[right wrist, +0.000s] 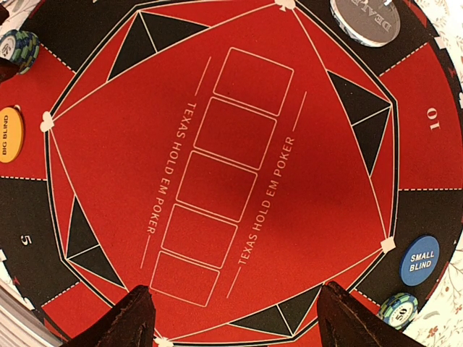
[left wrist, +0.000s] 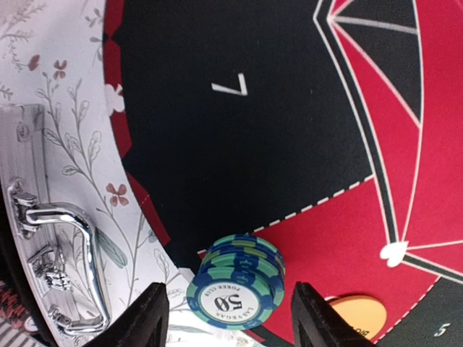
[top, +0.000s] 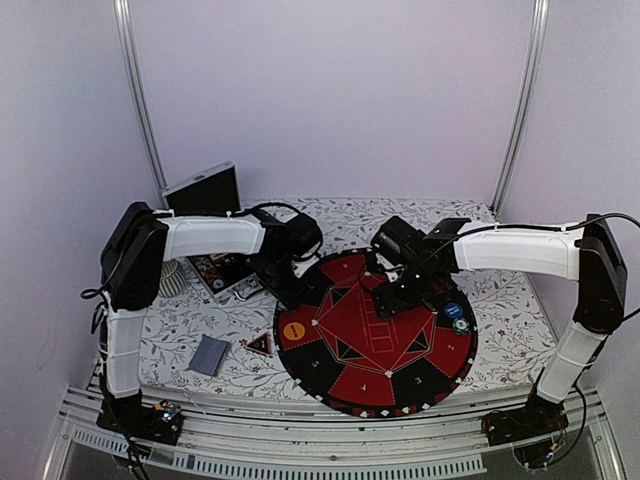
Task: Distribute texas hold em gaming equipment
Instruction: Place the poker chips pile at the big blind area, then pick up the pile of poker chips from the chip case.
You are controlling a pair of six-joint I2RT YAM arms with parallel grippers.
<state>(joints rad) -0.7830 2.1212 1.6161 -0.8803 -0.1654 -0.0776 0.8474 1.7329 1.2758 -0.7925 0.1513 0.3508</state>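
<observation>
Top view overlooks everything from behind; both close wrist views apparently share the orange disc (right wrist: 9,134).

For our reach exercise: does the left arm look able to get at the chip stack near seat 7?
Probably yes: the chip stack sits between the open jaws of the left gripper, nothing blocking it.

The left arm (top: 210,237) and right arm (top: 515,250) are made of white tubular links joined by black housings. Thin black cables (top: 270,206) are strung along them. The fingers (left wrist: 148,322) are moulded black and tapered.
</observation>
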